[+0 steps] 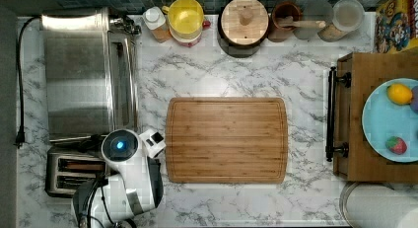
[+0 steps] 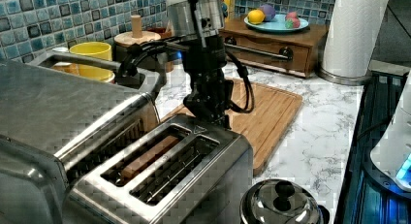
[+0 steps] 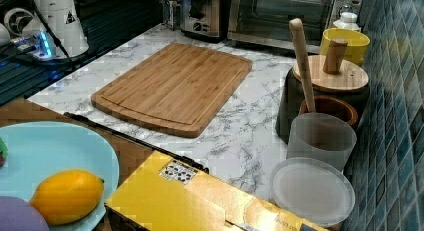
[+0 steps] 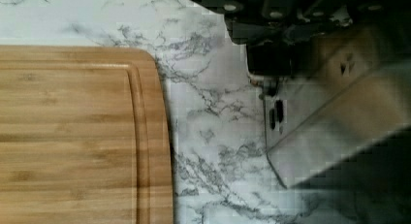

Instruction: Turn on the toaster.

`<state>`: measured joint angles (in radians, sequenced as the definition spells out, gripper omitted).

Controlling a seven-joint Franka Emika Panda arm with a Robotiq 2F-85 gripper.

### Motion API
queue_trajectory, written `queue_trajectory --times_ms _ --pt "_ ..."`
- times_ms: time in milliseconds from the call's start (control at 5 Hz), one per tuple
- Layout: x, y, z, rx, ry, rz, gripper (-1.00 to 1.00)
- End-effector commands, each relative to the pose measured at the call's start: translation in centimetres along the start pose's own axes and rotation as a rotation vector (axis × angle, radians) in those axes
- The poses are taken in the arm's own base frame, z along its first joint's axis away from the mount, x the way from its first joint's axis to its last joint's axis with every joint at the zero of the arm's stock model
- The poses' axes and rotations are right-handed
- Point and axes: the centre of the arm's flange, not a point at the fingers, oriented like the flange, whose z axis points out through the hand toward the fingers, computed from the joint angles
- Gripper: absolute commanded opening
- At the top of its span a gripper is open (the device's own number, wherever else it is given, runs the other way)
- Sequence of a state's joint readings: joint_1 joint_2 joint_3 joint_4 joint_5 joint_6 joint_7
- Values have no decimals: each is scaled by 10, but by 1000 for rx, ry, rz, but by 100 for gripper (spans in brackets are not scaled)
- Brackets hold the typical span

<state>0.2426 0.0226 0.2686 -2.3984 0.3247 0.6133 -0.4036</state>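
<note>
The toaster (image 2: 169,180) is a small brushed-steel box with two long top slots, at the top view's lower left (image 1: 64,173), just below the big toaster oven. Something brown sits low in one slot (image 2: 145,158). My gripper (image 2: 209,112) hangs at a slight tilt at the toaster's end that faces the cutting board, right against its top edge. In the wrist view the gripper (image 4: 271,64) is a dark mass over the toaster's steel end face (image 4: 334,122), close to the narrow vertical lever slot (image 4: 276,115). The lever itself I cannot make out.
The large steel toaster oven (image 1: 79,75) stands beside the toaster. A wooden cutting board (image 1: 226,139) lies mid-counter. Jars and canisters (image 1: 244,20) line the back wall. A pot lid (image 2: 281,204), a paper towel roll (image 2: 354,32) and a wooden drawer box (image 2: 271,40) with a fruit plate stand around.
</note>
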Motion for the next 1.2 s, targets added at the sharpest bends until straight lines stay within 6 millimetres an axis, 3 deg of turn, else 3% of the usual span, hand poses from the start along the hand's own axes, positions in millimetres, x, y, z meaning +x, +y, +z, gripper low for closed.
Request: queue_trajectory --times_ms 200,1200 --pt "14 46 32 83 -1 133 -100" --pt "14 46 32 83 -1 133 -100"
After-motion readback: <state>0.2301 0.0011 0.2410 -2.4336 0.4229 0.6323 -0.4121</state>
